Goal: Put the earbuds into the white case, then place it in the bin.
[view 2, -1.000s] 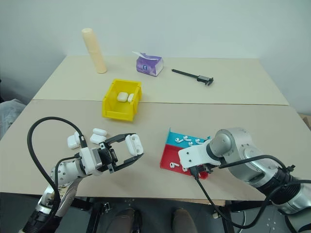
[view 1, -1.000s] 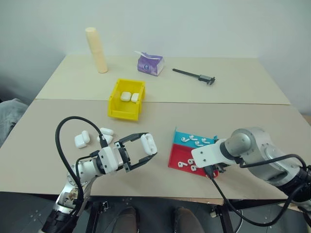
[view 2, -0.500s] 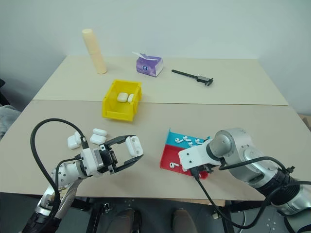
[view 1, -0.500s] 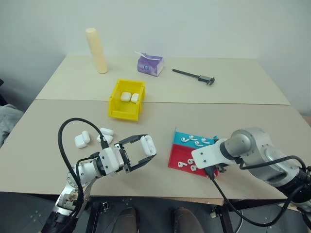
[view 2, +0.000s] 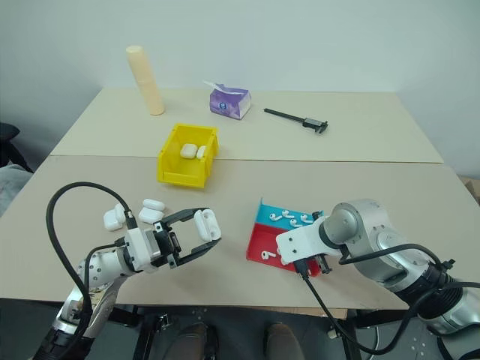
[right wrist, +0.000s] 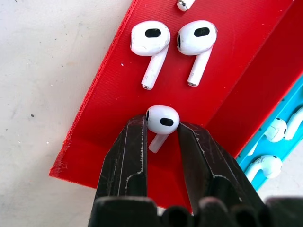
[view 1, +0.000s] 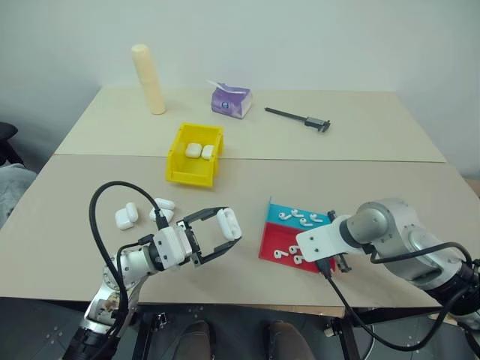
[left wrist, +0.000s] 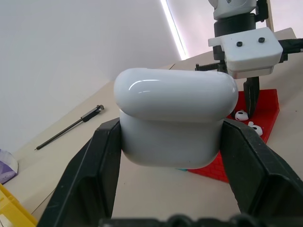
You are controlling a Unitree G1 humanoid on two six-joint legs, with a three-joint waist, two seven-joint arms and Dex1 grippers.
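A: While the left claw (view 1: 217,234) hasn't budged, the right one has been busy — shall we go from the big things down?

B: Go on. Nothing has shifted on the counter (view 1: 375,180). The yellow bin (view 1: 194,154) sits toward the far side with two cases already lying in it, and two spare cases (view 1: 142,211) lie near the left arm.

A: And the teal-and-red tray (view 1: 292,236)?

B: Same spot, near the front edge on the right, with loose earbuds (right wrist: 173,45) scattered on it. The right claw (right wrist: 161,135) points down over its red half.

A: So what changed?

B: Its fingers (right wrist: 130,151) have drawn in over the last second. They now stand narrow on either side of one earbud (right wrist: 162,119), touching or nearly touching its head, with the stem hanging between them. I'd judge a pinch is forming, but the bud still lies on the tray.

A: And the white case (left wrist: 175,123)?

B: Clamped tight between the left claw's fingers, held up off the counter, well apart from the bin. Its lid looks open, so I reckon it's ready for a bud to go in.
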